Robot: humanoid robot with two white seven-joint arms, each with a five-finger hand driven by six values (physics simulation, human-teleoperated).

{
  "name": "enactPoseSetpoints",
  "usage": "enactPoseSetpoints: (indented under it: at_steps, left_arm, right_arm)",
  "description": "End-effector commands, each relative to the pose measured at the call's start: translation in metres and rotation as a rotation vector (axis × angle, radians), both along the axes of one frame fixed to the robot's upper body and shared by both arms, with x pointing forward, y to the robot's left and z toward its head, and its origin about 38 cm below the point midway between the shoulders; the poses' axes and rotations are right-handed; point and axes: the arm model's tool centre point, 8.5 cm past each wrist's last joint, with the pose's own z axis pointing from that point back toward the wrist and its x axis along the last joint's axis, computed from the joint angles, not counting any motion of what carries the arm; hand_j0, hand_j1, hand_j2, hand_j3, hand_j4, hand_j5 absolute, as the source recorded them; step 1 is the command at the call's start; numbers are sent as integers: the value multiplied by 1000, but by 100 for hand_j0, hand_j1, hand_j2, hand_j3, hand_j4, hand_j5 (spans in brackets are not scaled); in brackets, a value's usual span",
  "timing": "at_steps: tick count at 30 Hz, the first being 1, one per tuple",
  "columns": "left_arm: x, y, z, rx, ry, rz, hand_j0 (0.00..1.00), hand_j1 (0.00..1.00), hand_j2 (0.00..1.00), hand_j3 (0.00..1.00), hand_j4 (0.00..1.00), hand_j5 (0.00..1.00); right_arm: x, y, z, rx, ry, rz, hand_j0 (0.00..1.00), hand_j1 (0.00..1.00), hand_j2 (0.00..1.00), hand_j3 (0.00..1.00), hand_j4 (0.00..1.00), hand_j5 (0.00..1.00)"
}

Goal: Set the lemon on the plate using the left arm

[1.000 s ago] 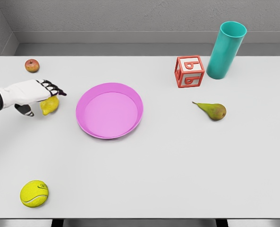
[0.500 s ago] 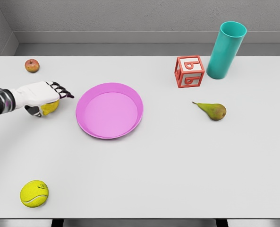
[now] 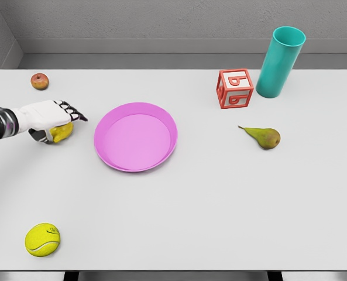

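The yellow lemon lies on the white table, left of the pink plate. My left hand comes in from the left edge and rests over the lemon, covering its top. The dark-tipped fingers stretch out straight past the lemon toward the plate, and the thumb hangs down on the lemon's left side. The fingers are not curled around the fruit. The plate holds nothing. A gap of about a hand's width separates the lemon from the plate's rim. My right arm does not show.
A small red apple sits behind the hand. A tennis ball lies at the front left. A red letter block, a teal cup and a pear stand to the right of the plate.
My left hand has settled lower over the lemon and now covers more of it, with the thumb drawn in beside it. The lemon has barely moved.
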Motion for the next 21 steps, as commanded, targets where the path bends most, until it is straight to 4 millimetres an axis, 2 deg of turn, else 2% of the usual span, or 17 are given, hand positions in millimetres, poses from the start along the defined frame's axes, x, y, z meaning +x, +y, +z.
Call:
enactPoseSetpoints:
  at_steps: [1,15,21]
  left_arm:
    - [0,1,0,1,0,3,83,83,83,83,83,83]
    - [1,-1,4,-34,-4,0,87,87,87,87,87,87]
    - [-1,-3,4,-55,5,-8,84,84,84,84,84,84]
  right_arm:
    - [0,0,0,-1,0,0,100,100,100,100,100,100]
    - [1,0,0,-1,-2,0,100,100,100,100,100,100]
    - [0,0,0,-1,0,0,100,100,100,100,100,100]
